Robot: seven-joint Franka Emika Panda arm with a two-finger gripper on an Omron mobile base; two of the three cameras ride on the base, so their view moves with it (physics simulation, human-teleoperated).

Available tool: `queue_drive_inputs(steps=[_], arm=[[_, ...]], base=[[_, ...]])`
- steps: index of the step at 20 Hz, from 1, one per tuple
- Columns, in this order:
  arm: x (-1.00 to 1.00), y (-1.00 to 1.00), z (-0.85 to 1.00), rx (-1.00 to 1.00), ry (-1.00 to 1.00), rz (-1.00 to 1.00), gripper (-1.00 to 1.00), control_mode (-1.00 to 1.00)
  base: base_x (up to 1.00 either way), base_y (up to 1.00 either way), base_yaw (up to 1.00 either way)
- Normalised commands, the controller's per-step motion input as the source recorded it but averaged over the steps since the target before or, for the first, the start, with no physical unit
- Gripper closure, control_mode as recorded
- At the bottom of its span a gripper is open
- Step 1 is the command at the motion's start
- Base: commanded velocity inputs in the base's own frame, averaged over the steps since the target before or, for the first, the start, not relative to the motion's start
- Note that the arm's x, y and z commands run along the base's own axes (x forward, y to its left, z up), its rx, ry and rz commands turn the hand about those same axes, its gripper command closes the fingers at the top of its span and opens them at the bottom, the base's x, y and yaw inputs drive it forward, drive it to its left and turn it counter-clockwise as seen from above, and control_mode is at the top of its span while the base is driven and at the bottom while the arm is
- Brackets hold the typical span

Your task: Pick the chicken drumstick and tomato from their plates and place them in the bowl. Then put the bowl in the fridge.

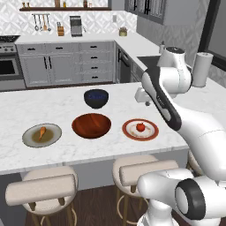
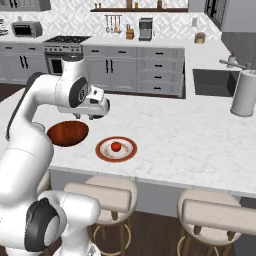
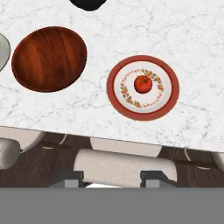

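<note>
Desk (image 1: 13, 106) carried everything, white marble. Bowl (image 1: 91, 125) sat empty mid-desk, between two plates. Grey plate (image 1: 31, 137) to its left held drumstick (image 1: 41, 132); red-rimmed plate (image 1: 152, 131) to its right held tomato (image 1: 140, 127). We held tool (image 3: 111, 180) high above desk edge, gripping nothing; we couldn't tell jaw state.

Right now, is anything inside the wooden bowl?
Nothing: the wooden bowl shows bare grain across its whole inside. The tomato sits on the white plate and the chicken drumstick on the olive-grey plate. Nothing covers the bowl.
</note>
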Motion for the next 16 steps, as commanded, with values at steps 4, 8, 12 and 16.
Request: queue_drive_inputs(steps=[4, 8, 12, 16], arm=[[0.13, 0.0, 0.0, 0.0, 0.0, 0.0, -1.0, -1.0], [0.62, 0.0, -0.24, 0.0, 0.11, 0.0, -1.0, -1.0], [0.79, -0.26, -0.4, 0.0, 0.25, -0.01, -1.0, -1.0], [0.8, -0.36, -0.34, 0.0, 0.05, -0.01, -1.0, -1.0]], base=[[0.0, 0.0, 0.0], [0.0, 0.0, 0.0], [0.0, 0.0, 0.0], [0.0, 0.0, 0.0]])
